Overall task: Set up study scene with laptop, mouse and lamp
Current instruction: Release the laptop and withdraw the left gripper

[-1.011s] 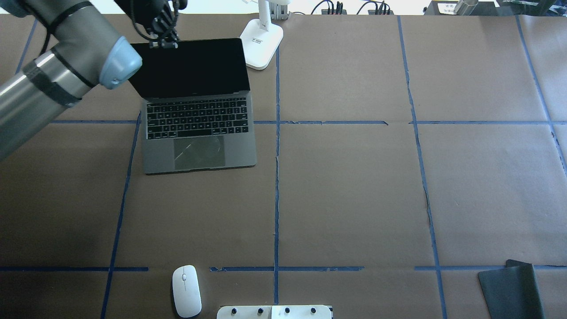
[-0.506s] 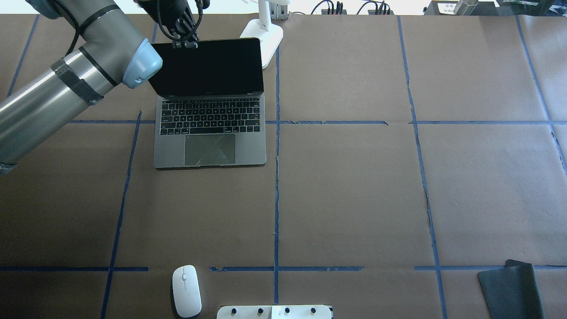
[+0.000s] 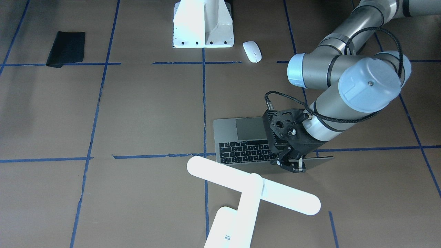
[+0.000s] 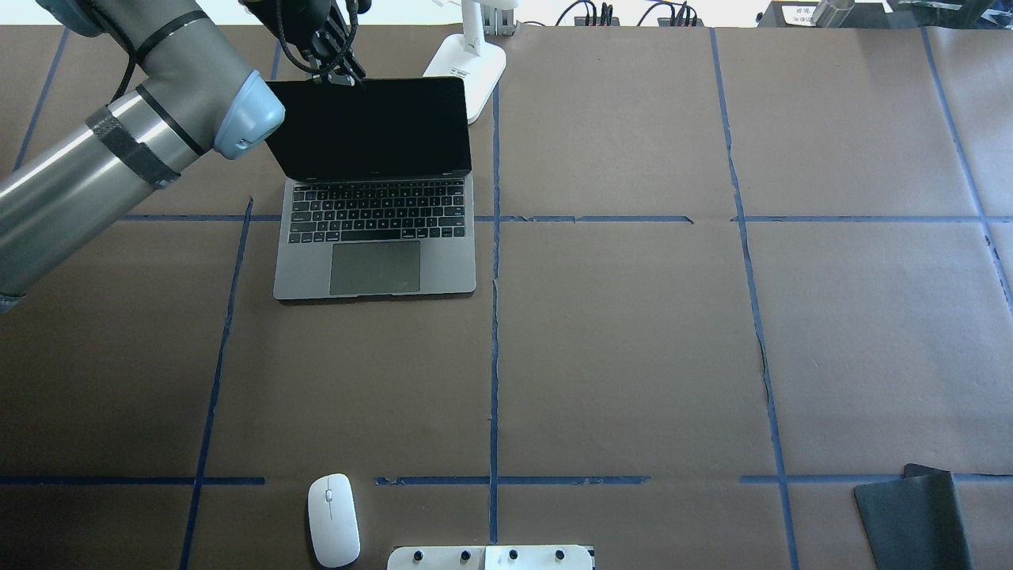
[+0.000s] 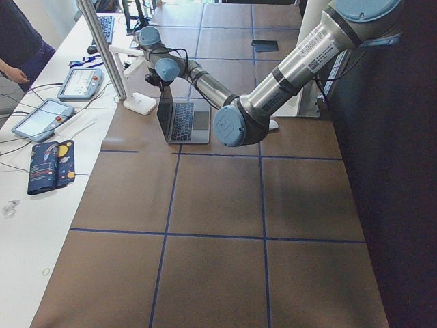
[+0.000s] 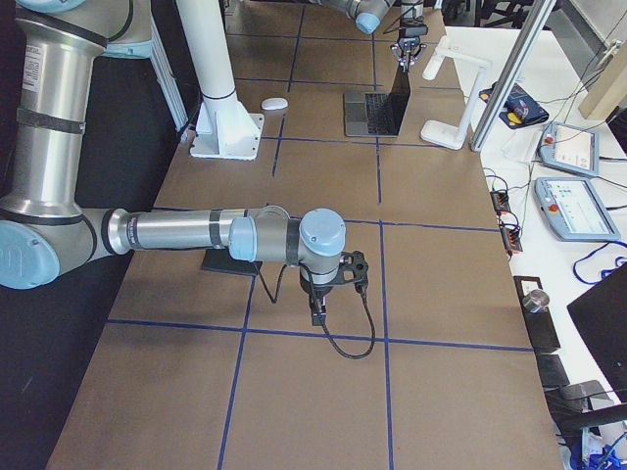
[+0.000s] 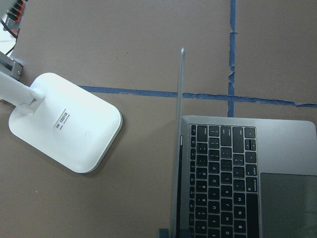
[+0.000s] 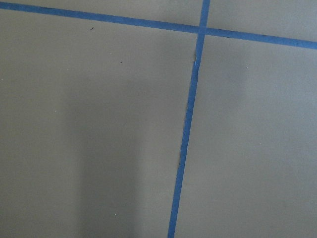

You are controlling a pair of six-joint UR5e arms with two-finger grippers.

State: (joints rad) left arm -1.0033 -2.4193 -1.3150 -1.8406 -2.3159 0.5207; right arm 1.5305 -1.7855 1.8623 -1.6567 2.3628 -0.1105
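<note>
Left pincer (image 4: 336, 74) sits at the top edge of the laptop (image 4: 376, 265) lid, left of the lid's middle as you see it from overhead. Your left wrist view shows the lid edge-on, running straight down between the fingers, but log the pincer as letting go of the lid. Laptop is open, screen near upright, base flat on the tabletop (image 4: 633, 340), just left of the centre tape line and straddling a cross line. Lamp (image 4: 467, 67) base rests just beyond the screen's right corner, close but apart. Mouse (image 4: 333, 518) lies at the robot's edge, well apart from the laptop and near the white pedestal (image 4: 491, 558). Black mat (image 4: 914, 514) lies at the near right corner. Right pincer (image 6: 317, 313) hangs well above bare tabletop, pointing down. You get it only from the side view, so whether it is open or closed you cannot tell.
</note>
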